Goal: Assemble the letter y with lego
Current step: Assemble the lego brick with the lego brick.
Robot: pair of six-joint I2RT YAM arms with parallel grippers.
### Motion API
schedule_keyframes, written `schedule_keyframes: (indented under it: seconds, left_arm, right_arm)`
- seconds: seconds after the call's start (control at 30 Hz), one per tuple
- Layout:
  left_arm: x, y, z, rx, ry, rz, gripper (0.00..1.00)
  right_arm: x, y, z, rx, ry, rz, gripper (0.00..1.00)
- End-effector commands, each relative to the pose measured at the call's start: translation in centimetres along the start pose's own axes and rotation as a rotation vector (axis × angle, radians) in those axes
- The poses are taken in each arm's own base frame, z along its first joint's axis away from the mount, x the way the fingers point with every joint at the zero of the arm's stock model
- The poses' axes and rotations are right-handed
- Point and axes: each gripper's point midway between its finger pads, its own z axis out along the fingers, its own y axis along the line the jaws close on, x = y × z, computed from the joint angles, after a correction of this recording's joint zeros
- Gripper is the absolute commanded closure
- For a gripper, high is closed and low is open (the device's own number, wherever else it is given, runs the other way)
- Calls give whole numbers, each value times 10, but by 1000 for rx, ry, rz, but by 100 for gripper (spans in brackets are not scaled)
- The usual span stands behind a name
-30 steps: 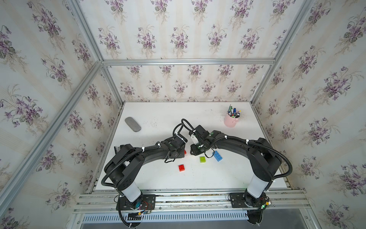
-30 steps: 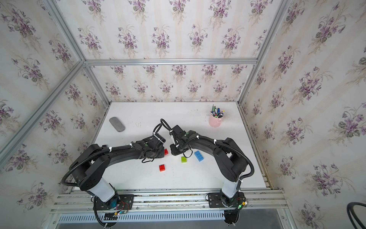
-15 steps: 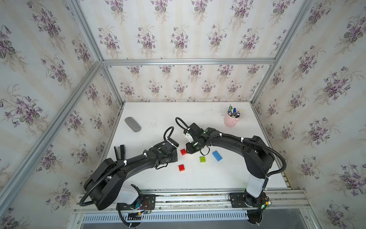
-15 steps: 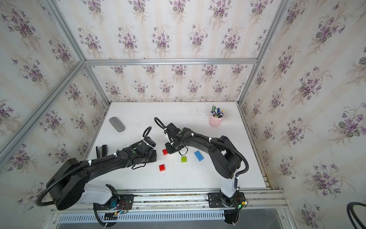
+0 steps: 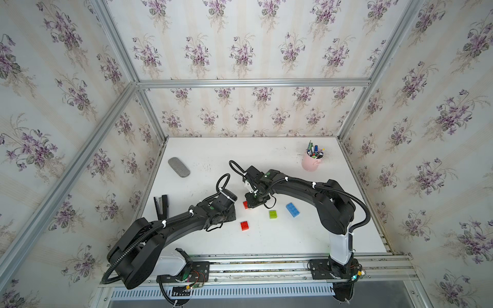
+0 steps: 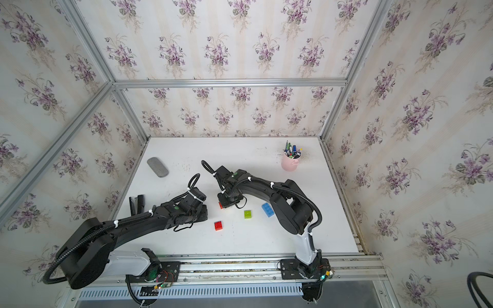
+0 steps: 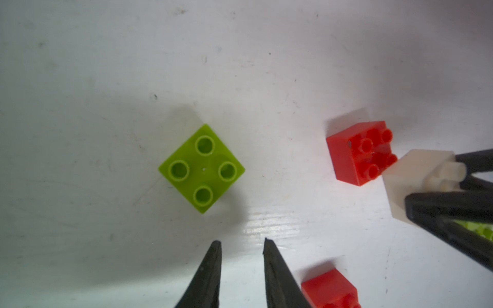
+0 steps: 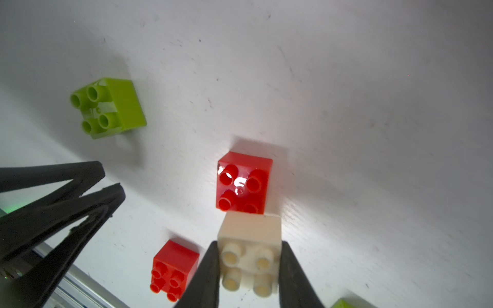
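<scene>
The right gripper (image 8: pixel 249 244) is clamped on the white brick (image 8: pixel 249 230), one finger on each side, with the studs facing the wrist camera. The brick seems lifted off the table (image 5: pixel 213 149) and hangs just beside the far red brick (image 8: pixel 244 182); I cannot tell whether the two touch. In both top views the gripper's body hides the white brick and covers part of that red one. The left gripper (image 7: pixel 242 244) holds nothing. Its jaws stand a narrow gap apart, with the tips over bare table, left of the right gripper and close to it. Just past its tips, and apart from them, the left green brick (image 7: pixel 202 168) sits studs up with a corner turned toward the fingers. The left arm covers this brick in the top views. The near red brick (image 5: pixel 244 225) lies alone, closer to the near edge than the far red one. To its right and slightly farther back sits the right green brick (image 5: pixel 272 214). Just right of that is the blue brick (image 5: pixel 292 209), which is longer and lies aslant. Every brick on the table is single and studs up, and none touches another. At the far right stands a pink cup (image 5: pixel 310 162) full of pens. At the far left lies a gray pad (image 5: pixel 178 167), and by the left edge a black stapler (image 5: pixel 160 204).
</scene>
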Motion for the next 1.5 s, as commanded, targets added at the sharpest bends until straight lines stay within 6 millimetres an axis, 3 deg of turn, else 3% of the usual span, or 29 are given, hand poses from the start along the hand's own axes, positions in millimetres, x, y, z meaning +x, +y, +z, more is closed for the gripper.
schedule_keyframes:
  seconds: [0.0,0.53,0.83,1.23,1.47]
  left_arm:
    - [-1,3,0,-12,-10,-16,70]
    - [2,9,-2,-17,-19,-26,69]
    - [2,11,-2,-20,-21,-31,69]
    - [4,14,-3,-17,-30,-42,69]
    - [6,19,-5,-16,-45,-59,69]
  right_arm:
    - [5,-3,1,29,31,30,75]
    - [4,-2,10,53,58,69,75]
    - [17,-21,20,151,124,107,77]
    - [8,-27,17,165,150,107,78]
    - [15,-34,24,181,226,78,81]
